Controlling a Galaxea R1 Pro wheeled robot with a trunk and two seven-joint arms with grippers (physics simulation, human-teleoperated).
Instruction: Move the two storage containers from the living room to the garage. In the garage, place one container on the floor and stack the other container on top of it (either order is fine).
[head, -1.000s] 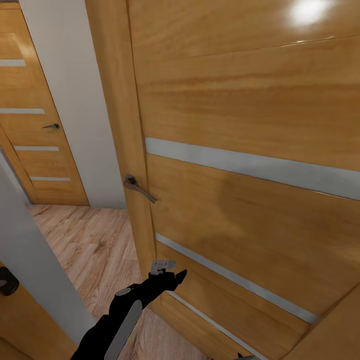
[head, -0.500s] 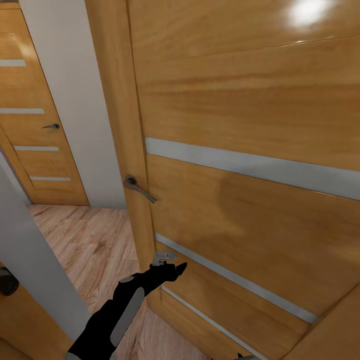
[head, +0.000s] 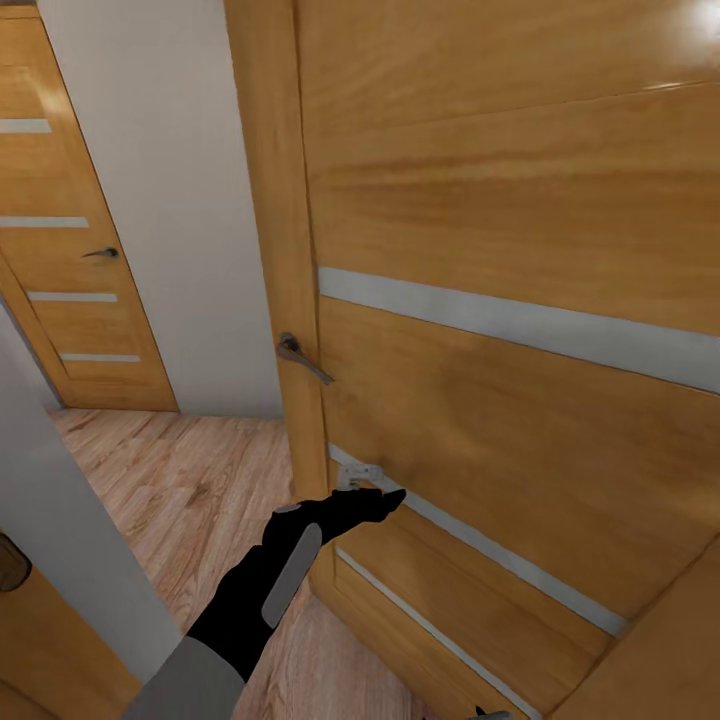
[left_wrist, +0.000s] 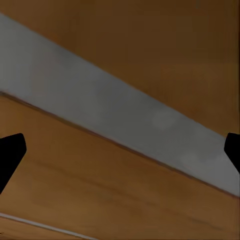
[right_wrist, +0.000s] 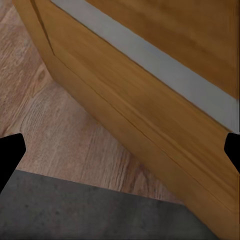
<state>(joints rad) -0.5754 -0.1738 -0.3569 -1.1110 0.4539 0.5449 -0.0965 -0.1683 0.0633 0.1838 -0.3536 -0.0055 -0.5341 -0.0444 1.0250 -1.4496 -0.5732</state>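
The two storage containers are out of view. A glossy wooden door (head: 520, 200) with grey strips and a metal lever handle (head: 303, 357) stands right in front of me. My left gripper (head: 385, 495) reaches out to the door's lower grey strip, near its free edge. In the left wrist view the door panel (left_wrist: 150, 50) is very close, and the left gripper (left_wrist: 120, 150) is open and holds nothing. My right gripper (right_wrist: 120, 150) is open too. It hangs low over the door's foot (right_wrist: 150, 100), where light wood planks (right_wrist: 60, 125) meet dark grey concrete floor (right_wrist: 100, 215).
A second wooden door (head: 70, 250) stands shut at the far left, beyond a white wall (head: 170, 200). A pale wall edge (head: 60, 530) rises close on my left. Light plank flooring (head: 170, 480) runs between them toward the far door.
The door has swung away from me, its handle edge shifting right. My left arm has stretched further forward and up along with it. The camera has stayed still.
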